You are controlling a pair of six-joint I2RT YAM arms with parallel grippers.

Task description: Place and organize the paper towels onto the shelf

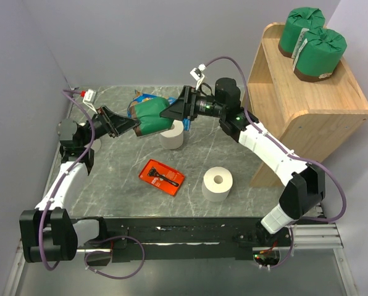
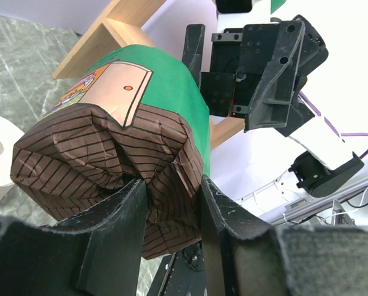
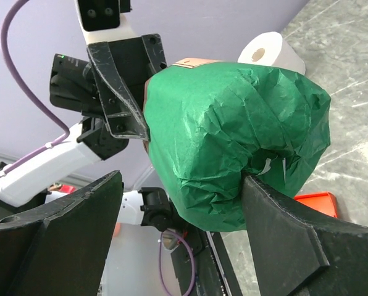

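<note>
Left hand (image 2: 173,185) pinching green roll (image 2: 171,80), right hand (image 3: 183,179) astride

Both arms raised, meeting mid-air above the surface. The left gripper (image 2: 171,188): fingers (image 2: 119,228) pinched close on the brown twisted end of the green roll (image 1: 150,115). The right gripper (image 1: 171,111): facing it, fingers (image 3: 283,234) spread wide, flanking the roll's opposite end.

A grey-green marbled counter (image 1: 116,185) fills the middle of the room. Behind the counter rises a plain, pale lavender back wall (image 1: 159,43). A matching left wall (image 1: 17,92) and right wall (image 1: 364,37) flank the counter. A black frame (image 1: 190,231) runs along the counter's near edge. The light is soft and even.
</note>
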